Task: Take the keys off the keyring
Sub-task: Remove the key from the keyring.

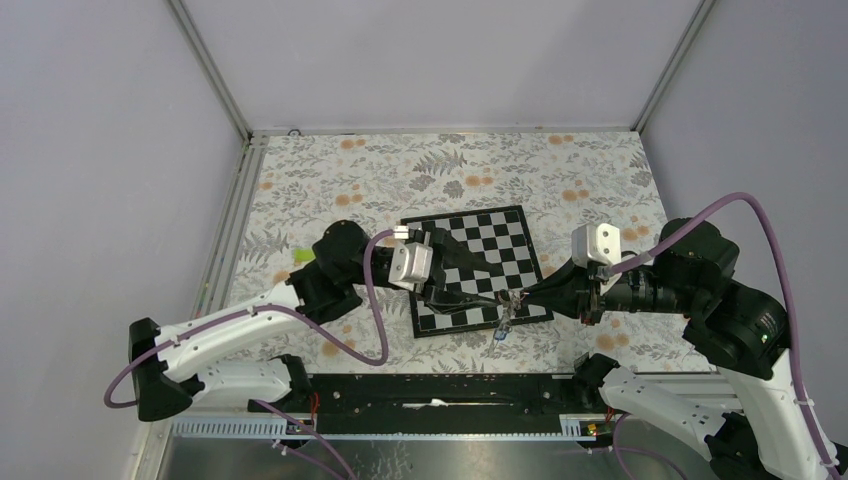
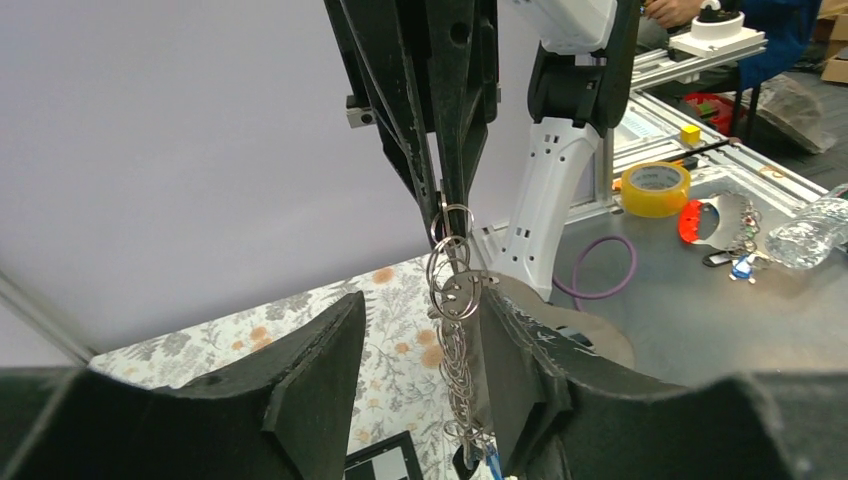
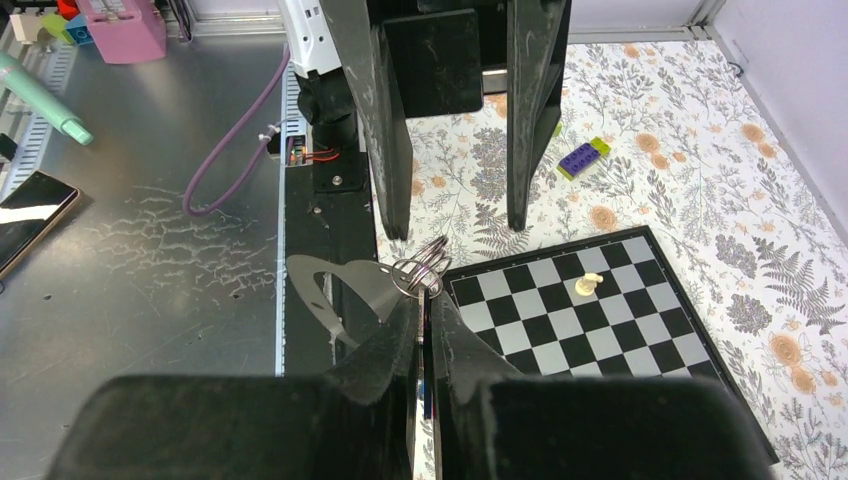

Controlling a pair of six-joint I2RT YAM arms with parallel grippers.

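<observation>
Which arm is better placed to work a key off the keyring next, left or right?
Probably left: the left end effector stands open with the keyring hanging between its fingers, while the right end effector is shut on its top end.

- Black-and-white square chessboard lying flat on a floral-patterned tablecloth.
- Pale chess pawn on the board's squares.
- Purple-and-yellow toy brick on the cloth, apart from the board.
- Small lime-green piece on the cloth, well left of the board.
- Yellow tape roll on a grey metal bench, near a clear plastic bottle.
</observation>
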